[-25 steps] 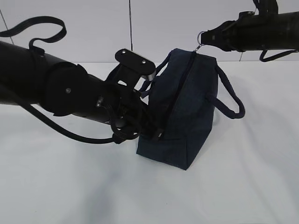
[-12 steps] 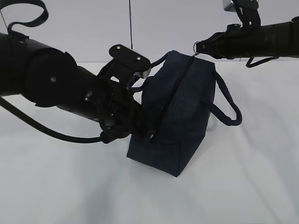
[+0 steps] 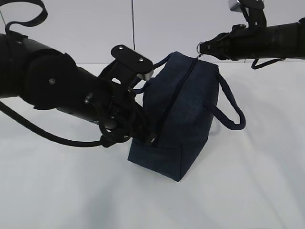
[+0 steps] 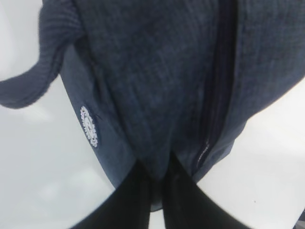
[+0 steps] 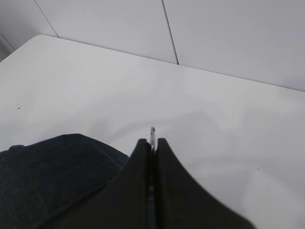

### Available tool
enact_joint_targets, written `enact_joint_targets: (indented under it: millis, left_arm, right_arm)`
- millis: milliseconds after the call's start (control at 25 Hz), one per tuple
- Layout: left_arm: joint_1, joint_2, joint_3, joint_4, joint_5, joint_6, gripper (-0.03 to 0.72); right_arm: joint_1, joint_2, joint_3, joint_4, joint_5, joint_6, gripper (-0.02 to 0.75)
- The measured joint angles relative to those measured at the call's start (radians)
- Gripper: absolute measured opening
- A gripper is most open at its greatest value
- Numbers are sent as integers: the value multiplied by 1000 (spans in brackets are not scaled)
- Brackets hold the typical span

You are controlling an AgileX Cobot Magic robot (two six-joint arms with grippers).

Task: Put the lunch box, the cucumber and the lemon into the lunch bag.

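Note:
The navy lunch bag (image 3: 183,119) stands tilted on the white table, its top zip closed along its length. My left gripper (image 3: 145,136) is shut on a pinch of the bag's fabric at its near end; the left wrist view shows the fingers (image 4: 138,191) clamped on the cloth beside the zip end (image 4: 204,151) and the round white logo (image 4: 89,126). My right gripper (image 3: 206,47) is shut on the metal ring pull (image 3: 200,46) at the bag's far top corner; the ring (image 5: 152,134) pokes out between its tips. The lunch box, cucumber and lemon are out of view.
The bag's two loop handles hang to each side, one (image 3: 231,107) at the right, one (image 4: 33,81) by my left gripper. The white table (image 3: 248,191) runs to a white tiled wall (image 3: 157,24) behind.
The bag has shifted left and toward the camera and tilted more, carried by my left gripper. My right gripper has lowered slightly, still holding the ring pull.

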Motion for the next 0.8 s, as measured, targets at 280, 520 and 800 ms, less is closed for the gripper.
enact_joint_targets:
  millis: [280, 520, 800]
  left_arm:
    - [0, -11, 0, 0, 54, 0, 306]
    - [0, -94, -64, 15, 175, 0, 384]
    - [34, -121, -337, 25, 524, -42, 386]
  right_arm:
    - [-2, 0, 0, 0, 30, 0, 1]
    - [-2, 0, 0, 0, 37, 4, 1]
    - [-4, 0, 0, 0, 46, 10, 1]
